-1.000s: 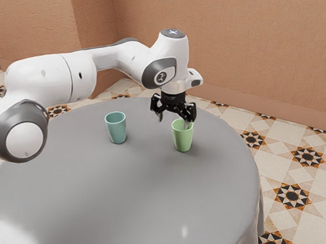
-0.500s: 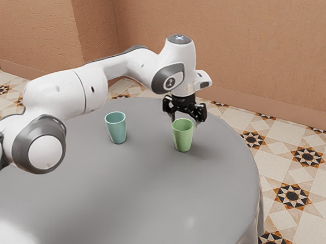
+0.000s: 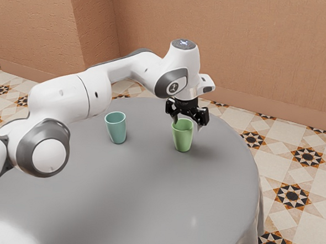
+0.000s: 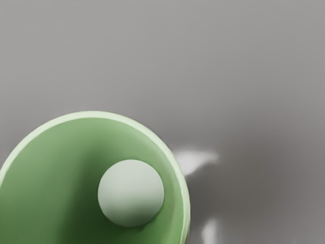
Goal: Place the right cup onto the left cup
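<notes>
Homelike room: orange-brown textured walls [image 3: 240, 44], star-patterned floor tiles [image 3: 292, 196], round grey-draped table [image 3: 119, 197].

on table [image 3: 114, 196] | left cup [image 3: 117, 131]: exterior view's left | right cup [image 3: 182, 139]: exterior view's right

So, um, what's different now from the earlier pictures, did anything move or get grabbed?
My gripper has moved toward the exterior view's right and somewhat lower, so it is now more squarely over the green cup. Nothing has been taken hold of or let go; the gripper is open. Both the green cup and the teal cup stayed where they were, upright and apart.
</notes>
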